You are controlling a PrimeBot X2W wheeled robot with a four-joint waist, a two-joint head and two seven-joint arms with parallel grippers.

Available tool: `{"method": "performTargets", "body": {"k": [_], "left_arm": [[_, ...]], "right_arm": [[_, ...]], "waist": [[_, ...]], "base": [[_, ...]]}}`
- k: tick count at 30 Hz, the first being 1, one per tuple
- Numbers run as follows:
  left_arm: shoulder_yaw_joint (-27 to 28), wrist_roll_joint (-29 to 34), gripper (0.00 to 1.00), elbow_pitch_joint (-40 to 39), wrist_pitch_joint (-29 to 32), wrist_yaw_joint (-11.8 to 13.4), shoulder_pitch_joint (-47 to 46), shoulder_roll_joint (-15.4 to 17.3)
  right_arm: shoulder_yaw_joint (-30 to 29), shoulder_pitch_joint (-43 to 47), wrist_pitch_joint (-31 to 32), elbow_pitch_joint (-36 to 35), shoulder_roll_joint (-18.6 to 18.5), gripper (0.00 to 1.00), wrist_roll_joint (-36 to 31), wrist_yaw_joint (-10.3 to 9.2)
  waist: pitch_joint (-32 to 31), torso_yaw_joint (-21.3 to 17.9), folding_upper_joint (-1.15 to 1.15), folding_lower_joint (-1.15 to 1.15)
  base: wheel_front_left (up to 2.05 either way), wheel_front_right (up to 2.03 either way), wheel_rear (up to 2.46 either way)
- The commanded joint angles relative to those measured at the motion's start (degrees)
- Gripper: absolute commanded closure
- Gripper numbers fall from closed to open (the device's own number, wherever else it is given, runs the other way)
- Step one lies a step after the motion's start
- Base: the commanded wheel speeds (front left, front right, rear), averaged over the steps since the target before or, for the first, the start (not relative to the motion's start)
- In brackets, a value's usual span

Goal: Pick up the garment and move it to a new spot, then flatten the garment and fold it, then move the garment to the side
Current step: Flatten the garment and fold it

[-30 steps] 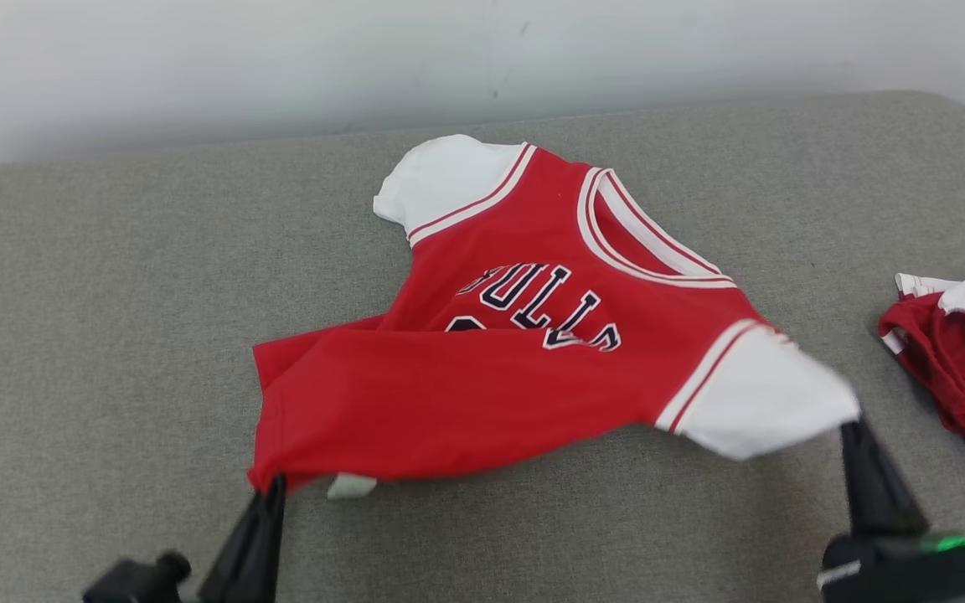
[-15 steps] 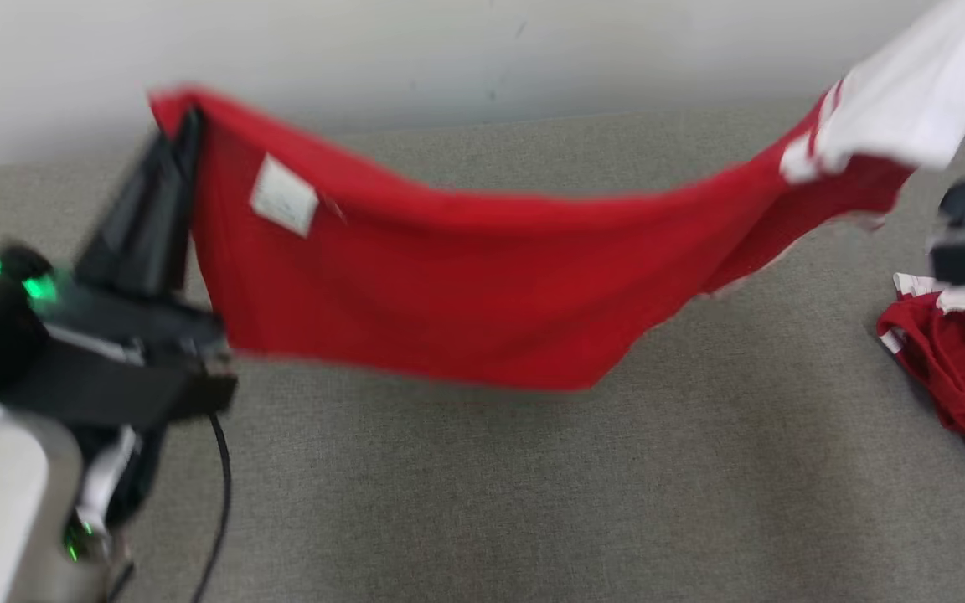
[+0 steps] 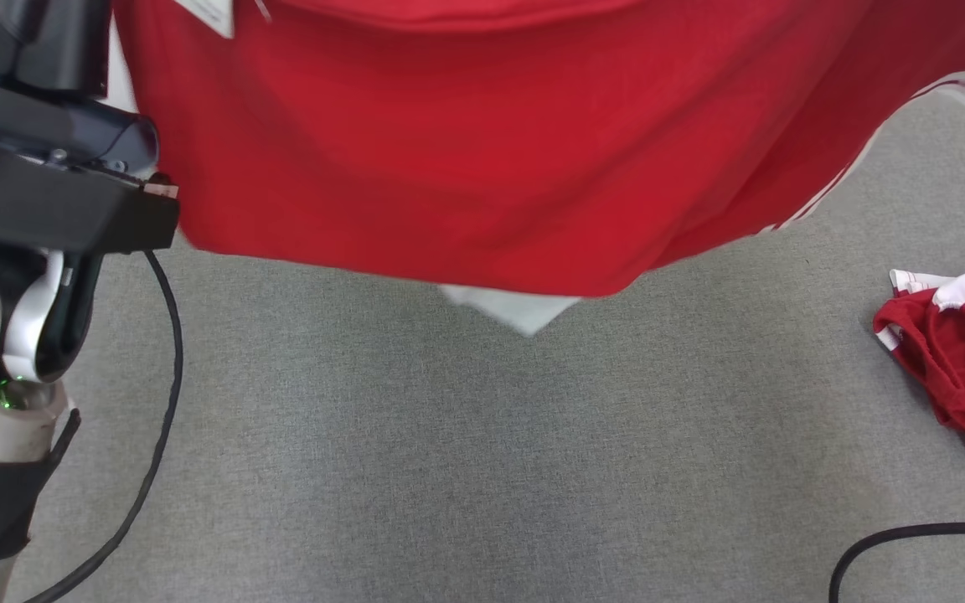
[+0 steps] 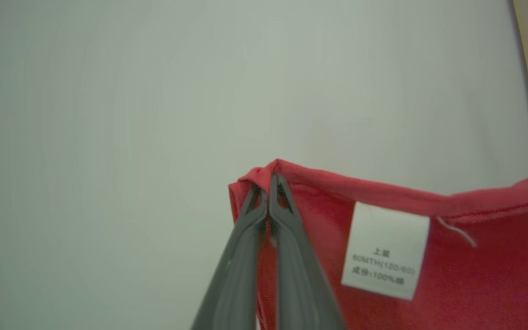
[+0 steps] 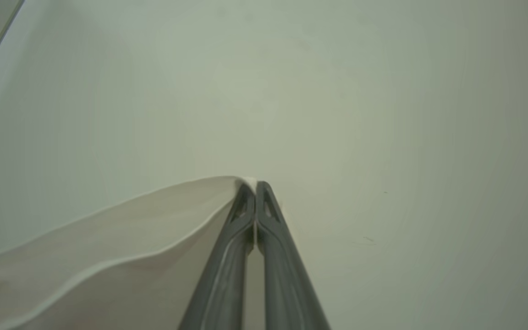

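**Garment aloft between two pinches, the carry to a new spot in hand**

The red garment (image 3: 482,151) hangs clear of the grey cushion (image 3: 449,469) and spans the top of the head view. Its long axis runs left to right across the frame, its belly sags toward the middle, and a white sleeve tip (image 3: 516,306) dangles lowest. The left gripper (image 4: 268,183) is pinched tight on a red hem corner just beside the care label (image 4: 385,250). The right gripper (image 5: 255,185) is clamped on the edge of the white sleeve (image 5: 108,238). So it hangs askew, hem corner to upper left and sleeve toward upper right. Next, I judge, it should be lowered onto open cushion, kept taut so it lands flat, well apart from the other red garment (image 3: 952,360) at the right edge.
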Motion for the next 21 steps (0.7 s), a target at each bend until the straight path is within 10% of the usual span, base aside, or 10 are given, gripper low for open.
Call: {"method": "performTargets", "body": {"k": [1,10,21], "left_arm": [[-0.27,-0.74,1.0,0.99,1.1,-0.16,-0.26,0.28],[-3.34,-6.27,1.0,6.07,16.6,-1.2,2.64,2.05],[-3.34,-5.98,1.0,12.31,13.62,-2.97,-5.35,0.23]], "right_arm": [[0.03,-0.54,-0.18,0.85,-0.54,1.0,0.55,-0.04],[0.52,0.83,1.08,5.45,-0.95,1.0,1.56,-0.04],[5.63,-5.13,1.32,14.36,-0.24,1.0,3.82,-0.04]], "waist": [[0.01,-0.01,0.0,-0.01],[0.29,0.13,0.0,-0.01],[1.42,-0.04,0.0,-0.01]], "base": [[0.0,0.0,0.0],[0.0,0.0,0.0],[0.0,0.0,0.0]]}}
